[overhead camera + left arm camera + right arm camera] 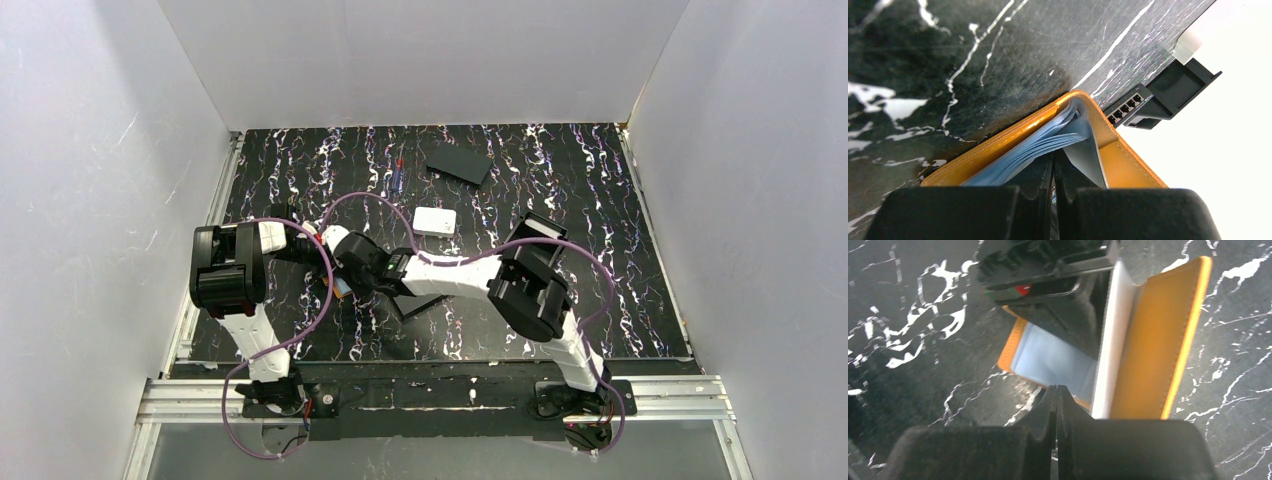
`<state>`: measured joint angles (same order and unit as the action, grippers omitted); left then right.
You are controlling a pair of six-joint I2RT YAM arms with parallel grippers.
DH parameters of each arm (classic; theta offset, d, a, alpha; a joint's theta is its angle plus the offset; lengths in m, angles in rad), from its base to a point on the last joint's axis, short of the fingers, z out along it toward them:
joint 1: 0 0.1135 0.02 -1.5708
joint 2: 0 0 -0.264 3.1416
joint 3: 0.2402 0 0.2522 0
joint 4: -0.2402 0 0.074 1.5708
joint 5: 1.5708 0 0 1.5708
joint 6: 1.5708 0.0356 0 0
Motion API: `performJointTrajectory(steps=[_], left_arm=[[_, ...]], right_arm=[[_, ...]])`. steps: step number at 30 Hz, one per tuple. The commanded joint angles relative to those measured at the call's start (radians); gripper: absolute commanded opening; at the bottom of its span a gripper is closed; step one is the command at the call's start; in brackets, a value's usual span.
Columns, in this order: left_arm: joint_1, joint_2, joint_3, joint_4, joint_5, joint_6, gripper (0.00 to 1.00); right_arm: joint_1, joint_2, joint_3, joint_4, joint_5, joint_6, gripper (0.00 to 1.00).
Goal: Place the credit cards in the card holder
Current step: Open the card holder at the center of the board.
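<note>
Two grippers meet at the open card holder (pixel 1158 340) — left gripper (pixel 1053 167) clamped on its blue inner leaves, right gripper (pixel 1056 397) clenched shut at its edge.

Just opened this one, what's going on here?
Both arms are working on the orange card holder, which is spread open between them. The left gripper is shut on its pale blue inner sleeves. The right gripper is shut at the holder's open side; whether it pinches anything is unclear. A white box-like device lies apart.

Bright, even light; washed-out white walls (pixel 100 150); soft blur on near foregrounds.
</note>
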<state>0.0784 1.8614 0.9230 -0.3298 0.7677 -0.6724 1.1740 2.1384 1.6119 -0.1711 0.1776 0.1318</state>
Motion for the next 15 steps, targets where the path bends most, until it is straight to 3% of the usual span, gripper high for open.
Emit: performJointTrajectory(steps=[1, 15], left_arm=[[-0.003, 0.002, -0.009, -0.034, -0.041, 0.027, 0.00], [-0.003, -0.003, -0.009, -0.042, -0.045, 0.039, 0.00]], right_arm=[[-0.021, 0.002, 0.023, 0.092, 0.154, 0.048, 0.01], [-0.164, 0.020, -0.121, 0.208, -0.065, 0.293, 0.01]])
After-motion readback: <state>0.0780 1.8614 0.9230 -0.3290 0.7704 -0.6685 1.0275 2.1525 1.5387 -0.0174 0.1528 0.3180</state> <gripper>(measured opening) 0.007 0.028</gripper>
